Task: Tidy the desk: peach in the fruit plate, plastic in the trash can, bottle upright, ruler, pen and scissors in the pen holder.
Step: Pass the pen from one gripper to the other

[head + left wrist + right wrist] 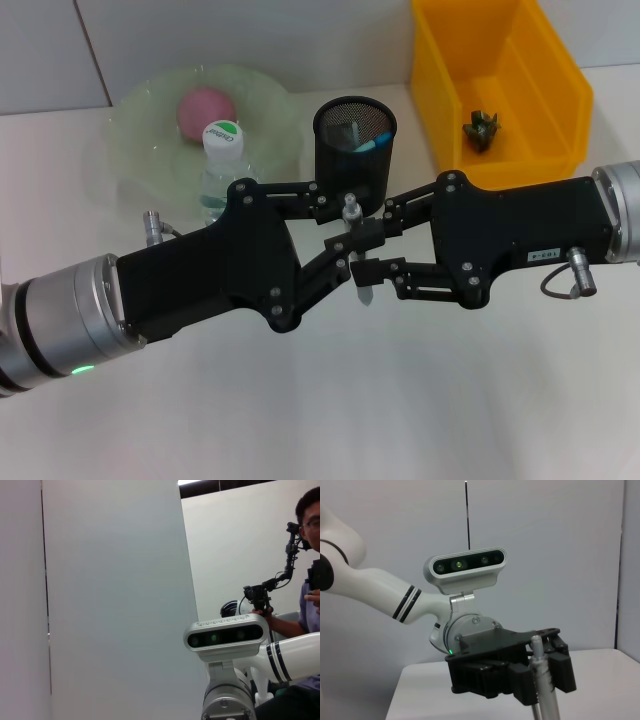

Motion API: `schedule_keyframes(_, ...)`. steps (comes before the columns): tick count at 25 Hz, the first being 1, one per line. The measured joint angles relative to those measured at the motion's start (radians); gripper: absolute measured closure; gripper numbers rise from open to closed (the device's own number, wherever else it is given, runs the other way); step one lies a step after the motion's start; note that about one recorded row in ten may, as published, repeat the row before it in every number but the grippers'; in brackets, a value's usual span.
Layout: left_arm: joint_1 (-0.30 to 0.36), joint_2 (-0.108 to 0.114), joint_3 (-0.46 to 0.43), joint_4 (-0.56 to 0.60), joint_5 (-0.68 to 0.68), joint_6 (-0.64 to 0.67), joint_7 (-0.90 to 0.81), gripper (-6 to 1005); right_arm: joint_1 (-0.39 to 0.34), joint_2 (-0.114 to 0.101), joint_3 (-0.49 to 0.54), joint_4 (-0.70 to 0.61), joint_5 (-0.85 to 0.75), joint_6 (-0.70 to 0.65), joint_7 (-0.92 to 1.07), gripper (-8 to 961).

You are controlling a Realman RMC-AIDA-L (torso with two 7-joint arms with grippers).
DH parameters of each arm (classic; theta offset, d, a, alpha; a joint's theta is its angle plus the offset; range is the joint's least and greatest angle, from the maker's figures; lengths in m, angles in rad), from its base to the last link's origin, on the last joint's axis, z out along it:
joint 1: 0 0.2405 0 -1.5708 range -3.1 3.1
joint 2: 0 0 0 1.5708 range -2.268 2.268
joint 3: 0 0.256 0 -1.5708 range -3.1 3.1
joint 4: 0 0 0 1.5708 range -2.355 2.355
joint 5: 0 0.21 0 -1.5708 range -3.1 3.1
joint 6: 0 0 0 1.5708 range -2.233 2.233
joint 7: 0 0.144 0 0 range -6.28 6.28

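Observation:
A silver pen point(357, 255) hangs nearly upright between my two grippers, above the table in front of the black mesh pen holder point(355, 150). My right gripper point(360, 255) reaches in from the right, closing on the pen. My left gripper point(342, 228) reaches in from the left, and its jaws are closed on the pen's upper end. In the right wrist view the pen point(542, 685) rises in front of the left gripper point(542, 677). A pink peach point(205, 110) lies in the green plate point(140, 120). A clear bottle point(222, 160) with a green-and-white cap stands upright. Dark crumpled plastic point(482, 128) lies in the yellow bin point(560, 100).
The pen holder holds several items, one with a blue end point(368, 143). The bottle stands at the plate's front edge, just behind my left arm. The left wrist view shows only a wall, my right arm with its wrist camera point(225, 635) and a person point(310, 595) at the far edge.

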Motion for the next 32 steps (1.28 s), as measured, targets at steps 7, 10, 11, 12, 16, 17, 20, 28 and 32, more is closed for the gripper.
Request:
schedule_keyframes(7, 0.001, 0.0, 0.0, 0.001, 0.0, 0.001, 0.0, 777, 0.0, 0.0, 0.0, -0.001, 0.0, 0.0, 0.0, 647)
schedule_keyframes(10, 0.001, 0.0, 0.0, 0.001, 0.0, 0.002, -0.002, 776, 0.001, 0.0, -0.009, -0.007, 0.0, -0.002, 0.002, 662)
schedule_keyframes(11, 0.001, 0.0, 0.0, 0.001, 0.0, 0.002, -0.002, 776, 0.001, 0.0, -0.009, -0.007, 0.0, -0.002, 0.002, 667)
schedule_keyframes(12, 0.0, 0.0, 0.0, 0.0, 0.001, 0.002, -0.002, 776, 0.001, 0.0, -0.016, -0.012, -0.002, -0.001, 0.005, 671)
schedule_keyframes(16, 0.0, 0.0, 0.0, -0.001, 0.001, 0.002, -0.002, 776, -0.007, 0.001, -0.047, -0.043, -0.007, 0.017, 0.011, 691)
schedule_keyframes(17, 0.0, 0.0, 0.0, -0.002, 0.001, 0.002, -0.003, 776, -0.011, 0.002, -0.055, -0.054, -0.007, 0.022, 0.011, 696)
schedule_keyframes(20, 0.0, 0.0, 0.0, -0.004, -0.002, 0.003, -0.005, 775, -0.019, 0.003, -0.078, -0.076, -0.007, 0.037, 0.011, 711)
schedule_keyframes(28, -0.002, 0.0, 0.0, -0.005, 0.002, 0.004, -0.015, 775, -0.026, 0.005, -0.097, -0.079, 0.01, 0.053, 0.011, 760)
schedule_keyframes(32, -0.002, 0.0, 0.001, -0.003, 0.0, 0.006, -0.014, 774, -0.033, 0.005, -0.099, -0.08, 0.033, 0.05, 0.006, 798)
